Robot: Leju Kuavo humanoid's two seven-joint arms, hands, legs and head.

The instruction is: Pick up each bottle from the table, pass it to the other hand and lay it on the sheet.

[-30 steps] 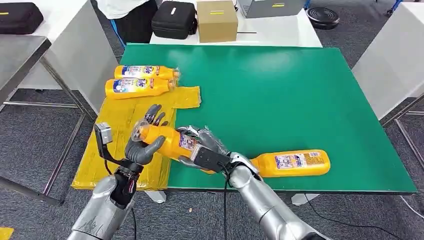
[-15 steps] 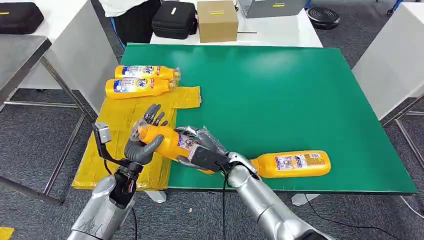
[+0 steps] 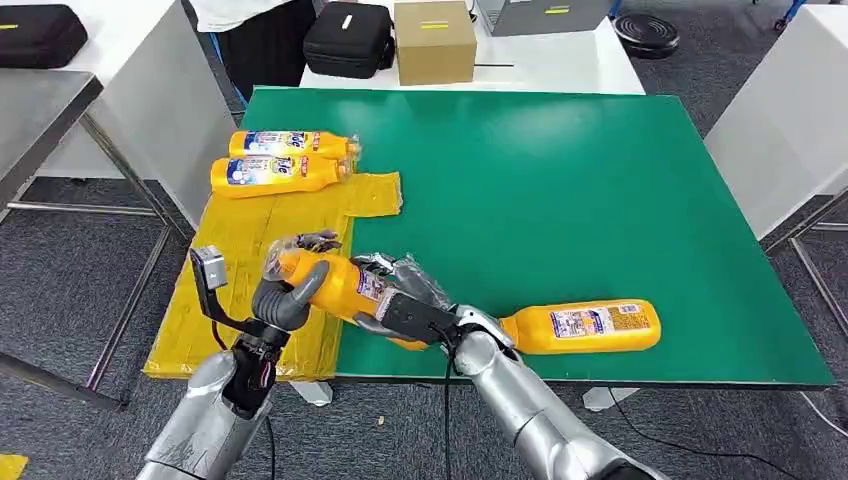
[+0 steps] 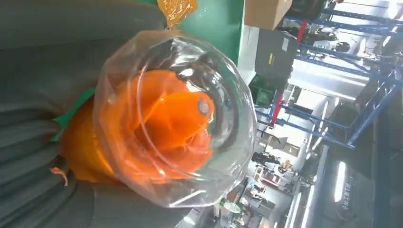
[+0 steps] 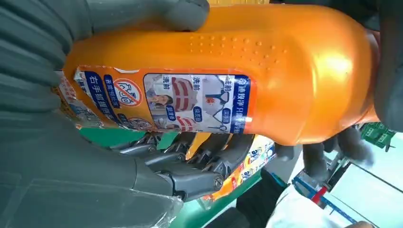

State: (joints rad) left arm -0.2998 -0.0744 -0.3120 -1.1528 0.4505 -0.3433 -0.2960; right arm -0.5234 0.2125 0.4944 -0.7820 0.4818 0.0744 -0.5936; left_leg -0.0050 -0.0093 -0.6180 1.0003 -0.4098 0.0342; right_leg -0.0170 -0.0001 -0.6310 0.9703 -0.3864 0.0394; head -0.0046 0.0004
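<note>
The right hand [image 3: 400, 300] grips an orange bottle [image 3: 345, 285] around its body, and the left hand [image 3: 285, 290] has its fingers closed around the cap end of the same bottle; so both hands hold it together, above the near part of the green table [image 3: 560, 190], just beside the yellow sheet [image 3: 240, 250]. In the left wrist view the clear cap [image 4: 173, 118] sits right in front of the camera, with the grey palm around the neck.

The handover looks half done, and I think the risk is in the release; the left hand takes only the narrow neck and the smooth clear cap, so if the right hand lets go too early, the heavy body may swing down and slip out, and then fall on the table, because the bottle hangs well above it. If the left grip is weak, the bottle can also turn in the hand.

Two bottles [image 3: 275, 175] already lie side by side at the far end of the sheet; one more bottle [image 3: 585, 328] lies on the table near the right arm, which could push it on the way back.
</note>
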